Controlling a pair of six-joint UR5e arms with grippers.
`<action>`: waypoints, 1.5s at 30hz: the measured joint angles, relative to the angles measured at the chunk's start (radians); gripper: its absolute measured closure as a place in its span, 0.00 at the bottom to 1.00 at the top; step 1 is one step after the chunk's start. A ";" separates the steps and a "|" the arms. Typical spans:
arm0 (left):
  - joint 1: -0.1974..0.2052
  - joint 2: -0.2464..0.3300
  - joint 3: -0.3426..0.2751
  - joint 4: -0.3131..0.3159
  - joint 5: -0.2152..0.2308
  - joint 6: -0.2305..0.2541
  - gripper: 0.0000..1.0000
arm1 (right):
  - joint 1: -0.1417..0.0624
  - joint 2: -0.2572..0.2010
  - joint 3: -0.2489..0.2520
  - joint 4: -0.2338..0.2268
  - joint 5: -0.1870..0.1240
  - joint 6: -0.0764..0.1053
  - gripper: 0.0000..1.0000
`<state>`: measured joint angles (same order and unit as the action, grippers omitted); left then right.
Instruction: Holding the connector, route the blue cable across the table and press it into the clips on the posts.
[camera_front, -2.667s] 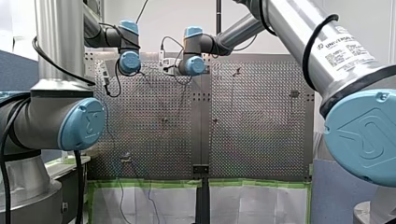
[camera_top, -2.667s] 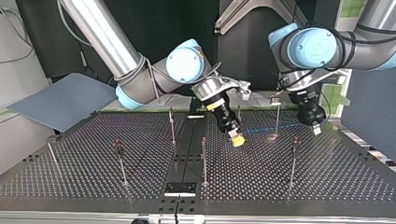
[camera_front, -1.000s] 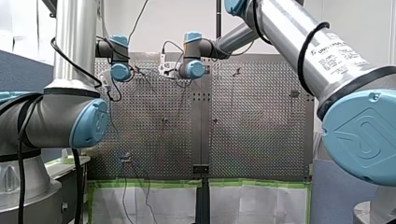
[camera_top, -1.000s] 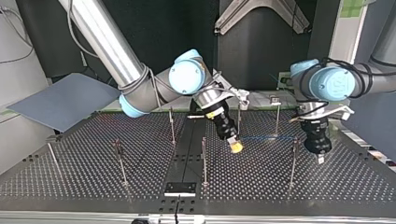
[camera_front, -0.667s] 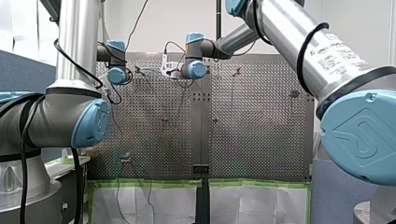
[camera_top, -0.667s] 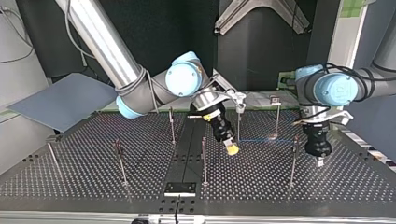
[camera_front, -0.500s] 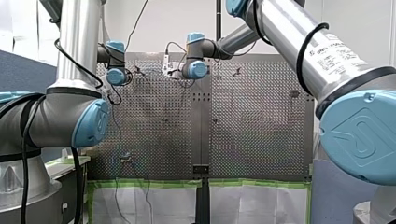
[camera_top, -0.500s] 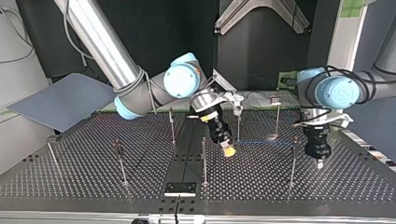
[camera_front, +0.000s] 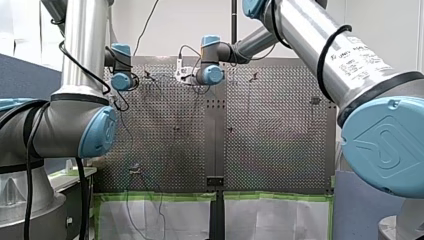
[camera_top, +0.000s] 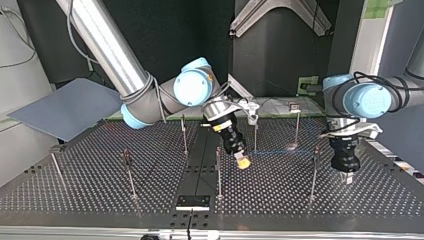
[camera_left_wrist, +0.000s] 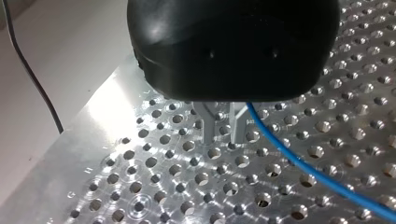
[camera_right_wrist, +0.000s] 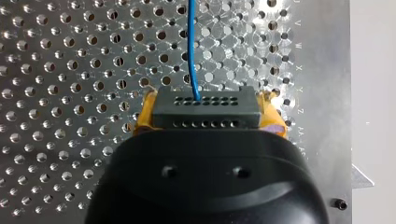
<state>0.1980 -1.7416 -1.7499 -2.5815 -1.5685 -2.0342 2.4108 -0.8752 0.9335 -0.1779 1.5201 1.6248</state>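
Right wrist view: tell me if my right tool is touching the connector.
Touching. The right wrist view shows my right tool gripping the connector, yellow pads pressed against both its ends.

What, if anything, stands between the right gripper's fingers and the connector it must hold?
Nothing visible does. The connector sits clamped directly between the right gripper's yellow-padded fingers. The blue cable leaves its face ahead, over the perforated table.

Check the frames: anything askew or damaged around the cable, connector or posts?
Nothing stands out. The connector sits square in my right gripper, the blue cable leaves it straight without kinks, and none of the posts looks bent.
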 joint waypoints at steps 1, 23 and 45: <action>0.000 0.000 0.000 -0.004 0.000 0.000 0.31 | 0.000 0.000 0.000 0.001 0.000 0.000 1.00; -0.015 0.099 -0.087 -0.189 -0.103 0.081 0.00 | 0.008 0.000 -0.019 0.022 0.022 -0.010 1.00; -0.065 0.297 -0.164 -0.387 0.021 0.112 0.00 | 0.009 0.000 -0.020 0.026 0.053 -0.006 1.00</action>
<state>0.1333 -1.4442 -1.9143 -2.9687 -1.5479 -1.9223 2.4195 -0.8753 0.9139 -0.1520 1.5733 1.6187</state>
